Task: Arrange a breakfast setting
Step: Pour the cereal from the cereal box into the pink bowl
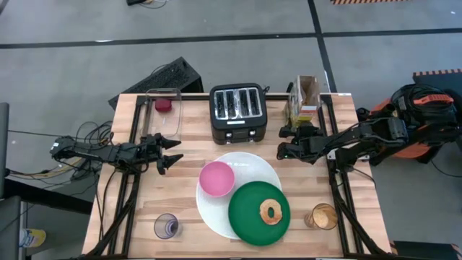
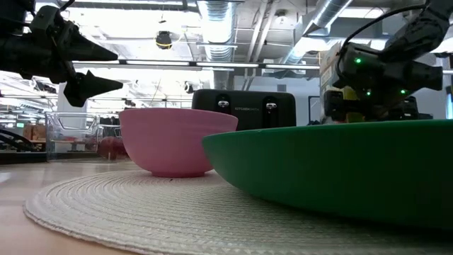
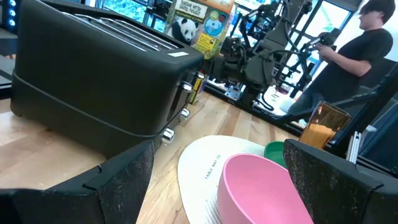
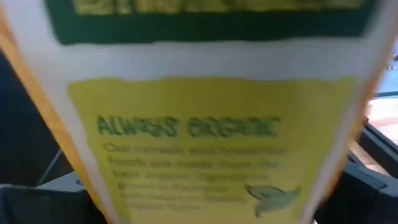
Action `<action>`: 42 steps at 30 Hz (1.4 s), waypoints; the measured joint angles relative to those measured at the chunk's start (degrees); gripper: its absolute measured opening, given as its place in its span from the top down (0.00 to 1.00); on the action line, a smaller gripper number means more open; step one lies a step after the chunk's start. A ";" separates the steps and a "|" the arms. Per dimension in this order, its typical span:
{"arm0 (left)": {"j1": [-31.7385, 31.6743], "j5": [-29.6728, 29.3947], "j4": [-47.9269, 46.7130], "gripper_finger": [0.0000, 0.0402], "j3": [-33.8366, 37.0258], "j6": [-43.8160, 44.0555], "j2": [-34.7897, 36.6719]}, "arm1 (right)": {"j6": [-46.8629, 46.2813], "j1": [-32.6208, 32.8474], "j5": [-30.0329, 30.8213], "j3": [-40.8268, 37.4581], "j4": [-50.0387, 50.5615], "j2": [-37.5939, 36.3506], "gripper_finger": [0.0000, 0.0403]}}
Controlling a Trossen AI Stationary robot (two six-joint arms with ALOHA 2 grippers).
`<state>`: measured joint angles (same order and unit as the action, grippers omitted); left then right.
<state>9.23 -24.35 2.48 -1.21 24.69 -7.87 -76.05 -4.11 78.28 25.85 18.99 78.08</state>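
**A:** What lies nearest you?

**B:** Two tumblers at the near edge: one (image 1: 166, 226) on the left, one (image 1: 322, 216) on the right holding something orange. Between them your green plate (image 1: 245, 217) overlaps the white table mat; a single bagel (image 1: 272, 212) lies flat on the green one, hole facing up. One pink bowl (image 1: 216, 178) sits upright on the white table mat's left side.

**A:** And the grippers?

**B:** Your left gripper (image 1: 172, 154) hovers left of the bowl, fingers spread, pointing at it. Your right gripper (image 1: 285, 141) is at the cereal box (image 1: 304, 100), right of the toaster (image 1: 237, 111); it is spread, not pinching.

**A:** Farther back?

**B:** One red piece (image 1: 164, 105) lies in the clear container (image 1: 173, 123), far left. The table (image 1: 130, 209) is pale wood; beyond it you see grey floor, and a person (image 3: 354, 56) standing in the room.
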 joint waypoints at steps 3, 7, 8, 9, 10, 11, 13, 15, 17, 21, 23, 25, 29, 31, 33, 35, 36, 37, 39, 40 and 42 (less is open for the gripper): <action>0.00 0.00 0.01 0.14 0.00 -0.01 0.00 | 1.87 -0.41 -0.12 0.00 -1.17 0.00 0.03; 0.00 0.01 0.02 0.14 0.00 -0.02 -0.01 | 3.04 -0.58 -0.75 0.00 -2.02 0.00 0.10; 0.00 0.01 0.01 0.14 0.00 -0.01 0.00 | 3.04 -0.58 -0.79 0.00 -2.02 0.00 0.12; 0.00 -0.01 0.02 0.14 0.00 -0.02 0.01 | 3.04 -0.58 -0.79 0.00 -2.05 0.00 0.16; 0.00 0.01 0.01 0.14 0.00 -0.01 0.00 | 3.00 -0.57 -0.78 0.00 -2.09 0.00 0.19; 0.00 0.00 0.00 0.14 0.00 -0.01 -0.01 | 2.73 -0.56 -0.76 0.00 -2.06 0.00 0.22; 0.00 0.01 0.00 0.14 0.00 -0.02 0.01 | 2.25 -0.58 -0.76 0.00 -2.00 0.00 0.29; 0.00 0.01 0.02 0.14 0.00 -0.02 0.01 | 2.18 -0.58 -0.74 0.00 -1.96 0.00 0.34; 0.00 0.01 0.00 0.14 0.00 -0.02 -0.01 | 2.16 -0.83 -0.75 0.00 -1.93 0.00 0.39; 0.00 -0.01 0.02 0.14 0.00 -0.02 0.01 | 1.96 -1.65 -0.81 0.02 -2.00 0.00 0.45; 0.00 0.01 0.02 0.14 0.00 -0.02 0.01 | 1.96 -1.73 -0.81 0.02 -2.00 0.00 0.47; 0.00 0.01 0.02 0.14 0.00 -0.02 0.01 | 1.96 -1.92 -0.83 0.02 -2.00 0.00 0.48; 0.00 -0.01 0.02 0.14 0.00 -0.02 0.01 | 1.94 -2.00 -0.96 0.02 -1.98 -0.04 0.49; 0.00 0.01 0.00 0.14 0.00 -0.02 -0.01 | 1.97 -2.00 -1.04 0.02 -1.89 -0.44 0.49; 0.00 0.01 0.01 0.14 0.00 -0.01 0.01 | 2.35 -2.00 -1.22 0.02 -1.86 -1.11 0.49; 0.00 -0.01 0.01 0.14 0.00 -0.02 0.00 | 3.51 -1.93 -1.64 0.02 -1.73 -2.02 0.50; 0.00 0.00 0.02 0.14 0.00 -0.02 0.00 | 4.28 -1.85 -1.79 0.02 -1.64 -2.63 0.50; 0.00 0.00 0.00 0.14 0.00 -0.01 0.01 | 5.30 -1.73 -2.10 0.02 -1.51 -3.39 0.50; 0.00 0.01 0.02 0.14 0.00 -0.02 0.01 | 7.59 -1.45 -2.83 0.02 -1.32 -5.15 0.50; 0.00 0.01 0.02 0.14 0.00 -0.02 0.01 | 9.02 -1.31 -2.89 0.02 -1.19 -6.02 0.50; 0.00 0.00 0.02 0.14 0.00 -0.01 -0.01 | 11.73 -0.82 -2.92 0.02 -0.90 -8.02 0.50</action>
<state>9.23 -24.35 2.50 -1.21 24.68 -7.88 -64.32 -4.93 75.36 25.87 18.09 70.06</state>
